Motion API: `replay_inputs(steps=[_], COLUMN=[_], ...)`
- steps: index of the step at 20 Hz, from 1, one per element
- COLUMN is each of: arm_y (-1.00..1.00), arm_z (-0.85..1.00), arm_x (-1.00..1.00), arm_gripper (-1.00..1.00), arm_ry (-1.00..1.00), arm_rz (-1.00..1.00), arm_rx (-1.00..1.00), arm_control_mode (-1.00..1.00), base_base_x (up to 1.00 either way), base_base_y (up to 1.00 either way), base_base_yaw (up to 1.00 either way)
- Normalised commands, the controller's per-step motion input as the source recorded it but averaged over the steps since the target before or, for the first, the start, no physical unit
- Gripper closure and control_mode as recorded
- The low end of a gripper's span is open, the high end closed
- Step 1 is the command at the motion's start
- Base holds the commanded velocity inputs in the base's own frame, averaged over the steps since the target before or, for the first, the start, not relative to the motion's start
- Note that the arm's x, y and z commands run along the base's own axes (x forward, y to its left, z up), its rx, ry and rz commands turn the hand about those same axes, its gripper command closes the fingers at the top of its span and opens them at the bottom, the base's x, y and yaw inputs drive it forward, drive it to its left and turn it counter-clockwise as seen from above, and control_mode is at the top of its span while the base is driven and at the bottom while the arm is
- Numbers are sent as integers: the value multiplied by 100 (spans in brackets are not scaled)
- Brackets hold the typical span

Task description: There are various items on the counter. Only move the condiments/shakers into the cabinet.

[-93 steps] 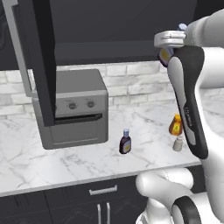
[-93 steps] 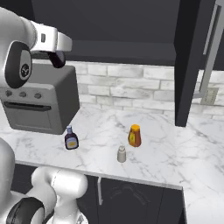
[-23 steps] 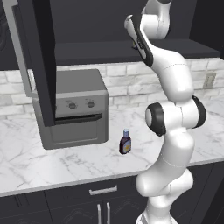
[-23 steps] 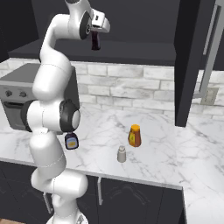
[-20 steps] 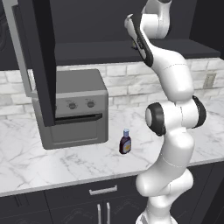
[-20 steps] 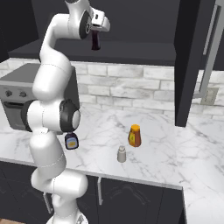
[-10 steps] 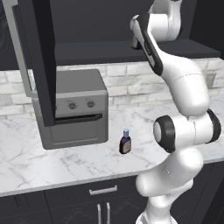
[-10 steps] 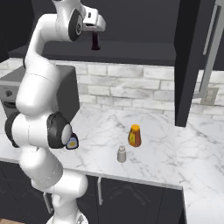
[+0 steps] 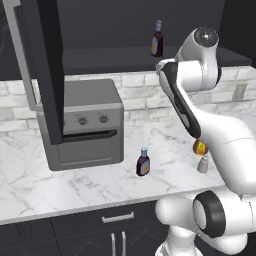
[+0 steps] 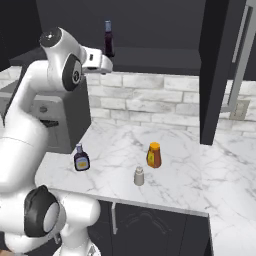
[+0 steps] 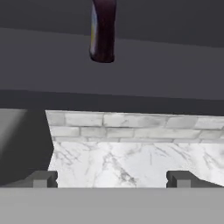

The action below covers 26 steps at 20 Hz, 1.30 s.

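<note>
One dark bottle [image 9: 157,39] stands upright on the cabinet shelf [image 9: 115,57]. The tool [image 11: 111,178], below and in front of it, is spread wide and holds nothing. The arm is bent high. A second bottle [image 9: 143,162] and a shaker [image 10: 139,176] stand on the counter [image 10: 180,170].

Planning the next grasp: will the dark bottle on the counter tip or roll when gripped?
The bottle stands upright, taller than it is wide, so a high nudge would probably tip it. Its flattened body would likely not roll once down. It looks rigid and small, so probably light between open fingers.
</note>
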Motion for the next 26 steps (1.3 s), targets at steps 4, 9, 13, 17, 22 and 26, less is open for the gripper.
replay_inputs(steps=[4, 9, 13, 17, 22, 26], arm_y=[-7, -7, -11, -5, 1, 10], arm_z=[-100, -100, -82, -42, -34, -34], arm_x=[-100, -100, -54, -2, 2, 12], arm_gripper=[-100, -100, -100, -100, -100, -100], arm_ry=[12, 21, 21, 20, 24, 19], arm_rz=[0, 5, 13, 25, 32, 34], arm_rx=[-2, 0, 5, 4, 0, 0], arm_control_mode=[-100, -100, -100, -100, -100, -100], base_base_x=[0, 0, 0, 0, 0, 0], base_base_y=[0, 0, 0, 0, 0, 0], base_base_yaw=[0, 0, 0, 0, 0, 0])
